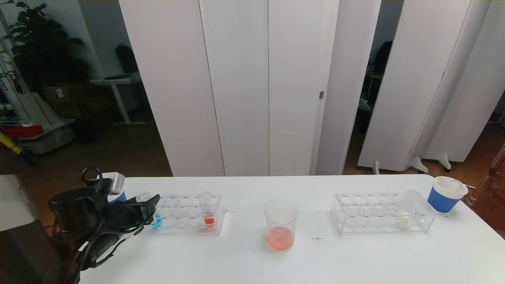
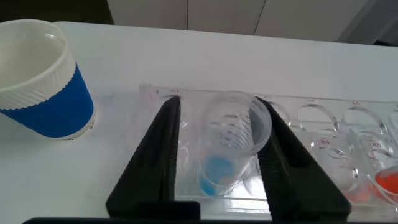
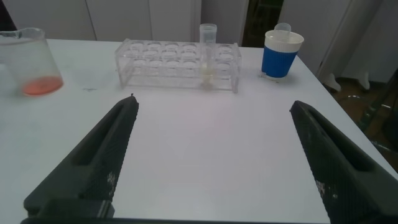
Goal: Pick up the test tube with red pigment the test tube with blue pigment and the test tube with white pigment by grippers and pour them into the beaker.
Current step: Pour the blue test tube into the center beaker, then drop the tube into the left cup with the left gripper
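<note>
White folding screens stand behind the white bench (image 1: 244, 260). At the bench's left end, the left gripper (image 2: 217, 168) reaches into the left end of a clear tube rack (image 1: 185, 215); its black fingers (image 2: 155, 162) sit close on either side of the test tube with blue pigment (image 2: 227, 146), which stands in the rack, though I cannot tell whether they press it. A tube with orange-red liquid (image 1: 208, 213) stands further along that rack. The beaker (image 1: 280, 225), holding some red liquid, stands mid-bench. The test tube with white pigment (image 1: 406, 211) stands in the right-hand rack (image 1: 378, 213), near a blue paper cup (image 1: 446, 194) at the right edge. The right gripper (image 3: 217, 162) hovers spread wide, holding nothing.
</note>
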### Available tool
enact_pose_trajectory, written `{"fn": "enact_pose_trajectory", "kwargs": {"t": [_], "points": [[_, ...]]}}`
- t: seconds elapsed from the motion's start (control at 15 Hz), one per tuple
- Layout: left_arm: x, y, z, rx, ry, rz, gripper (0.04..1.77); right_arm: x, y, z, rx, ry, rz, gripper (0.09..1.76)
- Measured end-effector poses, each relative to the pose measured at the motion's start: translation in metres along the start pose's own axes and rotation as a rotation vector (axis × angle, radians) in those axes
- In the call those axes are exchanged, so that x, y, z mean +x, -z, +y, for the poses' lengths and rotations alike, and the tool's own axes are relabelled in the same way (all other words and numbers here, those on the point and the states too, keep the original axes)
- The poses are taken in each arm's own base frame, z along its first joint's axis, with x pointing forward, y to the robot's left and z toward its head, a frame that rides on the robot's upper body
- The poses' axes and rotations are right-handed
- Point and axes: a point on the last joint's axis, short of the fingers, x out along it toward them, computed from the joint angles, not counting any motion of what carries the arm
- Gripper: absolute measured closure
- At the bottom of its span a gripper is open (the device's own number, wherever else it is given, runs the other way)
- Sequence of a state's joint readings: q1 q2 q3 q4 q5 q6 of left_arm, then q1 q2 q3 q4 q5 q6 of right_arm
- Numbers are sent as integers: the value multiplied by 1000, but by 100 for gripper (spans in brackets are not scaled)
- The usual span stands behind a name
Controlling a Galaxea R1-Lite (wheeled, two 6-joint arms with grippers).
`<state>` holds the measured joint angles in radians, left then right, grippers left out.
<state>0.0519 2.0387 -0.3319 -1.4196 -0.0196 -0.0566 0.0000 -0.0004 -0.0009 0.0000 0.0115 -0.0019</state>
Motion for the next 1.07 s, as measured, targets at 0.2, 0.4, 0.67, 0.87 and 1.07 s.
{"fn": "enact_pose_trajectory", "kwargs": {"t": [0.2, 0.4, 0.67, 0.87, 1.07], "points": [[2, 1, 0, 1, -1, -3, 111, 0, 0, 0, 0, 0, 0, 10], [3, 3, 0, 2, -1, -3, 123, 0, 0, 0, 0, 0, 0, 10], [3, 3, 1, 4, -4, -1, 123, 0, 0, 0, 0, 0, 0, 10], [2, 2, 1, 9, -4, -1, 123, 0, 0, 0, 0, 0, 0, 10], [0, 0, 0, 15, -1, -7, 123, 0, 0, 0, 0, -1, 0, 10]]}}
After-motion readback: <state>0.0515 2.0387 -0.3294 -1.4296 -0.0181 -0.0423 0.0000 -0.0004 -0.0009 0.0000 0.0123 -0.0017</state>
